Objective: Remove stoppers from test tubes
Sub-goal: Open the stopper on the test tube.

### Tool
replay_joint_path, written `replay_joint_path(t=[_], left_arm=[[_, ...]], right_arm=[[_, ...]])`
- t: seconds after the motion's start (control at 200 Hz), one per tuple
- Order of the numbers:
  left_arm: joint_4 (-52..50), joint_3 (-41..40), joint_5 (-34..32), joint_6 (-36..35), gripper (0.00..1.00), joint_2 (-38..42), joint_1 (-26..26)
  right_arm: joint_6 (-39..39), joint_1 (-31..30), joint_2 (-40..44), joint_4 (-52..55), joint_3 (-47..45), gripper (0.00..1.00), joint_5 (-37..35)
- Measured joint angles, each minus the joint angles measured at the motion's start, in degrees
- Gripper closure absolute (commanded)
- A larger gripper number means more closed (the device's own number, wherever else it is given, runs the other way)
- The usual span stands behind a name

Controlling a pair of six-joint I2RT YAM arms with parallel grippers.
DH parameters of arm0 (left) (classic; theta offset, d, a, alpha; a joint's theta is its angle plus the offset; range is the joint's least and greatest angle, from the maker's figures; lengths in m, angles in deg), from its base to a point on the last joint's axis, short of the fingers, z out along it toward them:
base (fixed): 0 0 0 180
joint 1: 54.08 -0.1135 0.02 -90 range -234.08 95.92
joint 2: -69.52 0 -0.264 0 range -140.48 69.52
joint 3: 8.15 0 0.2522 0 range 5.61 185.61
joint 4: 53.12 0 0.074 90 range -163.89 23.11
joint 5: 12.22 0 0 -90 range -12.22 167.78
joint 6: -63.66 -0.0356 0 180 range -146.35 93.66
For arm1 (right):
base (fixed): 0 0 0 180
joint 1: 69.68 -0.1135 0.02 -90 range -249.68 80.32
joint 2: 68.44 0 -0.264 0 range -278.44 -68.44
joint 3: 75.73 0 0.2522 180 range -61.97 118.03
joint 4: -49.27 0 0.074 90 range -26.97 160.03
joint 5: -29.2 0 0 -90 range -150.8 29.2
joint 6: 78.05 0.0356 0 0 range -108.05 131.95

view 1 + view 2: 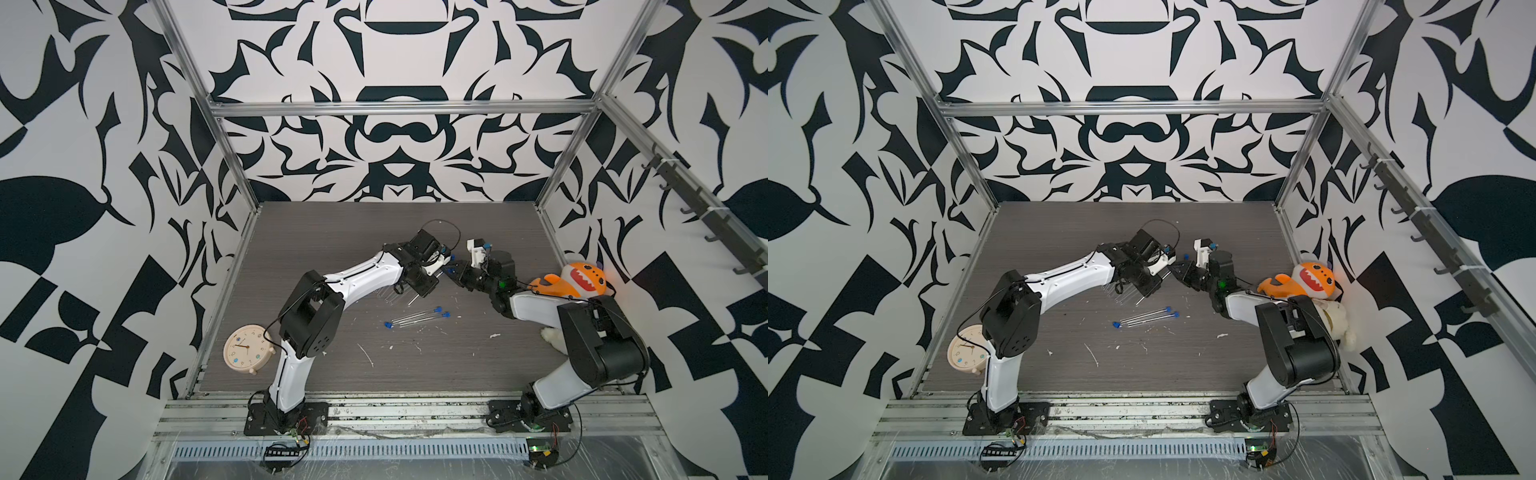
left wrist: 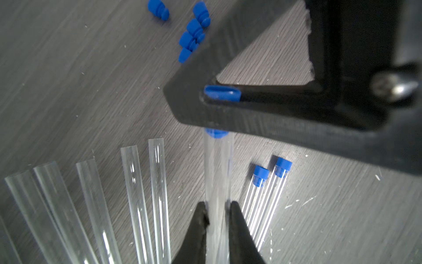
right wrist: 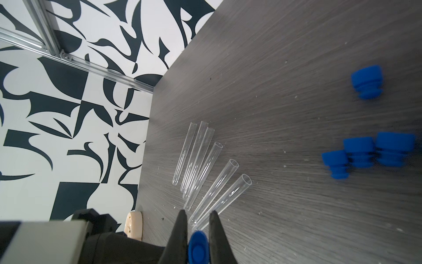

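My left gripper (image 2: pixel 218 205) is shut on a clear test tube (image 2: pixel 218 178) held above the table. A blue stopper (image 2: pixel 215 133) sits in the tube's mouth. My right gripper (image 3: pixel 198 212) is shut on this stopper (image 3: pixel 198 248). In both top views the two grippers meet tip to tip at mid table (image 1: pixel 449 269) (image 1: pixel 1173 269). Several open test tubes (image 3: pixel 214 182) lie fanned on the table, and several loose stoppers (image 3: pixel 359 152) lie beside them. Three stoppered tubes (image 1: pixel 417 319) lie nearer the front.
A cream alarm clock (image 1: pixel 248 349) stands at the table's front left by the left arm. An orange plush shark (image 1: pixel 577 280) and a white plush (image 1: pixel 550 334) lie against the right wall. White flecks dot the grey table (image 1: pixel 374 361).
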Motion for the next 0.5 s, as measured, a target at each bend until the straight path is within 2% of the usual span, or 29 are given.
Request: replay_joint_path(t=[0.5], left_arm=[[1.2,-0.5,-0.3,-1.0,1.00,0.6,-0.2]], right_arm=[[-2.2,-0.3,1.4,2.6,1.1,1.00,-1.9]])
